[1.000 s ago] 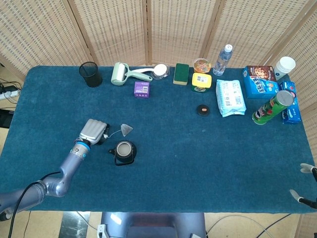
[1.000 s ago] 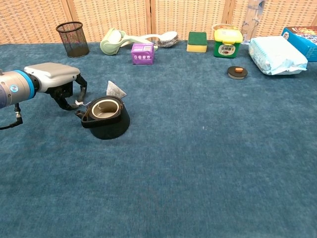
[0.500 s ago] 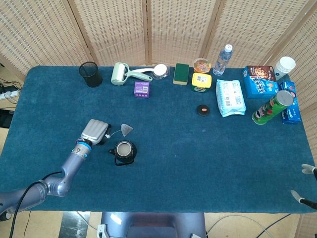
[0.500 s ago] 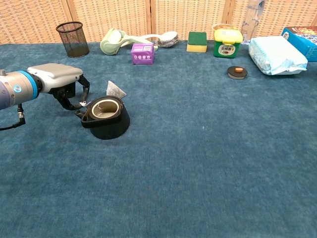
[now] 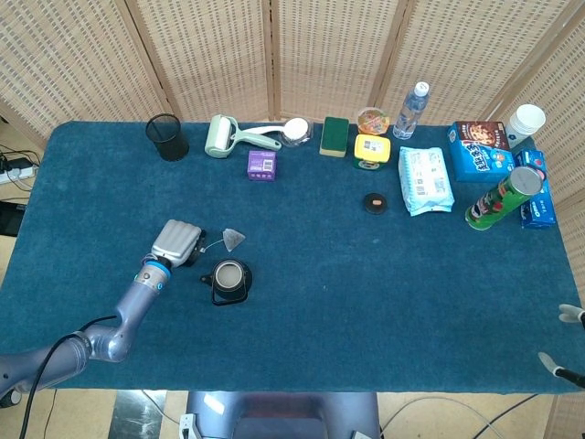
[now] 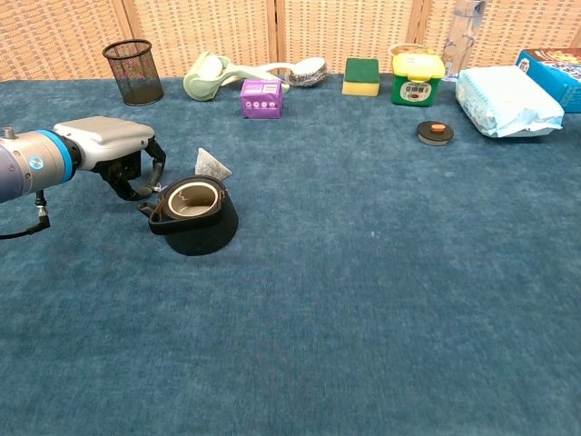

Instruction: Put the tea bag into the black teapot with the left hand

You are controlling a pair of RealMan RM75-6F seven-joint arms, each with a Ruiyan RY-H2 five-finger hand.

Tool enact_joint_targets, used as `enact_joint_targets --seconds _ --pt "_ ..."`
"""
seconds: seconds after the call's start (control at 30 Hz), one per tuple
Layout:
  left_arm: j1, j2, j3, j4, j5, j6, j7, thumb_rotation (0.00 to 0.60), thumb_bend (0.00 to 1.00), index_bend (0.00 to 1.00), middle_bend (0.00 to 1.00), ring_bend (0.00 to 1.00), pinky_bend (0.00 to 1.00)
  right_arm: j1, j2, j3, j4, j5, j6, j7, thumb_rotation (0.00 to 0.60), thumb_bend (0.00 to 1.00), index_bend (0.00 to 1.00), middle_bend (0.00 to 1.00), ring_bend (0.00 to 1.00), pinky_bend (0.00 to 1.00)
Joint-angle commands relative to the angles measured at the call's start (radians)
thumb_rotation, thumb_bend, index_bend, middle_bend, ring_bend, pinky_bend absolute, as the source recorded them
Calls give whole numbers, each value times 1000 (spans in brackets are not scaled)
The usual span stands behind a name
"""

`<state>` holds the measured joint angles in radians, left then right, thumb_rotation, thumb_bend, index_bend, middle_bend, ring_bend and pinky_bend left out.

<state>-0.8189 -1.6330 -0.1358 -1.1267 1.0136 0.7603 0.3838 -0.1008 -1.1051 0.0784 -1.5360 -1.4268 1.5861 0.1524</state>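
Note:
The black teapot [image 5: 228,279] [image 6: 192,214] stands lidless on the blue cloth, its mouth open upward. Just behind it lies the pale, pyramid-shaped tea bag [image 5: 235,239] [image 6: 211,163], with a thin string running left toward my left hand [image 5: 177,241] [image 6: 111,145]. That hand hovers low, just left of the teapot. Its fingers [image 6: 138,179] curl down onto the cloth where the string's tag lies, and I cannot see whether they pinch it. Only fingertips of my right hand [image 5: 569,314] show at the table's near right corner, spread apart and holding nothing.
Along the back edge stand a black mesh cup [image 5: 167,137], a lint roller [image 5: 222,137], a purple box [image 5: 261,165], a green sponge [image 5: 335,135], a green tub with a yellow lid [image 5: 372,151] and a water bottle [image 5: 410,110]. A small black lid [image 5: 373,203], a wipes pack [image 5: 425,180], boxes and a chip can [image 5: 504,197] lie right.
My left hand has edged slightly right toward the teapot, its curled fingers closing in on the string's tag. The tea bag and teapot have not moved.

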Motion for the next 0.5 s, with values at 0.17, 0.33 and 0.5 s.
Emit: enact_joint_targets --seconds 0.17,0.33,0.5 --pt "-1 9 -4 -12 -6 2 -1 600 505 645 983 950 918 -2 1 0 0 -1 1 1 600 100 262 363 305 378" --pt "8 42 -20 -63 2 30 -25 600 504 645 983 950 918 1 1 1 -2 -3 -2 -1 600 98 263 363 305 379" --pt "24 94 -47 -141 8 62 -72 600 504 645 983 950 918 3 0 1 -4 -10 -2 0 600 99 262 364 305 378"
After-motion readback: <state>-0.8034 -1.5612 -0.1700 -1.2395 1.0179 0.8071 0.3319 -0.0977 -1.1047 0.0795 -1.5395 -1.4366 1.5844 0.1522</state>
